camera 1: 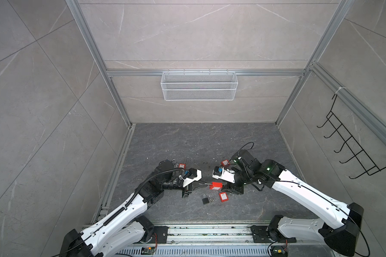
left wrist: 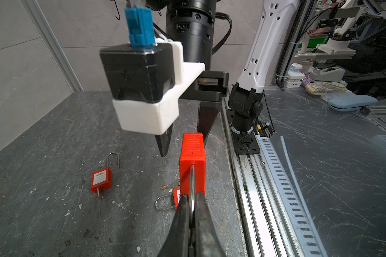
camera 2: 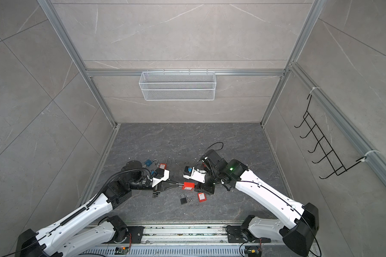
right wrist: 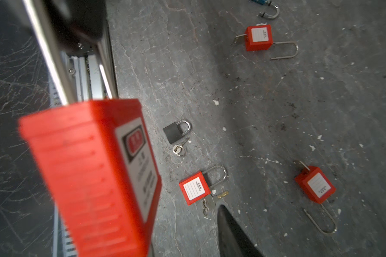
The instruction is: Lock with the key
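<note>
My left gripper (left wrist: 192, 200) is shut on the steel shackle of a red padlock (left wrist: 192, 160) and holds it above the floor, body pointing at the right arm. In both top views the padlock (camera 1: 217, 186) (camera 2: 188, 186) hangs between the two grippers. My right gripper (left wrist: 185, 138) is open, its dark fingers (left wrist: 207, 120) standing apart just behind the padlock's far end. In the right wrist view the padlock body (right wrist: 94, 178) fills the near side and hides one finger. A key (right wrist: 220, 195) lies on the floor beside another red padlock (right wrist: 194, 191).
A black padlock (right wrist: 174, 132) with a small key (right wrist: 179, 148) lies on the floor. Two more red padlocks (right wrist: 259, 36) (right wrist: 315, 184) lie open further out. A blue padlock (camera 2: 148, 163) lies behind the left arm. A wire basket (camera 1: 198, 85) hangs on the back wall.
</note>
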You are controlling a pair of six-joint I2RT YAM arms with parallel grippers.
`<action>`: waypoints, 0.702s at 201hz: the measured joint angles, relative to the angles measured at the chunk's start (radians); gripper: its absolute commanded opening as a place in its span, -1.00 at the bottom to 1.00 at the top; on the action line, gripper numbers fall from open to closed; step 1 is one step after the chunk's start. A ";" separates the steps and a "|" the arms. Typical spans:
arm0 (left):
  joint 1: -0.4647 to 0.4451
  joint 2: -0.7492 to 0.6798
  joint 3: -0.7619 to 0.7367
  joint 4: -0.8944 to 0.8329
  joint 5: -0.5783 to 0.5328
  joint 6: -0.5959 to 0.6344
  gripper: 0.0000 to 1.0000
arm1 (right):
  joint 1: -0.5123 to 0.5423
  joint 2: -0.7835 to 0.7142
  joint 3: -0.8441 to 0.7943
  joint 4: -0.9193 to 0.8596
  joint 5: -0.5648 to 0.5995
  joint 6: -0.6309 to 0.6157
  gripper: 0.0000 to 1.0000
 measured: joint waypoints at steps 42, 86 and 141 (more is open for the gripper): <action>-0.003 0.003 0.000 0.017 -0.007 -0.013 -1.00 | 0.058 -0.031 -0.035 0.075 0.125 -0.005 -0.02; -0.012 0.003 0.000 0.016 -0.006 -0.013 -1.00 | 0.074 -0.126 -0.075 0.069 0.138 -0.042 -0.05; -0.012 0.003 0.000 -0.006 -0.006 -0.004 -1.00 | 0.074 -0.172 -0.071 -0.001 0.070 -0.064 -0.29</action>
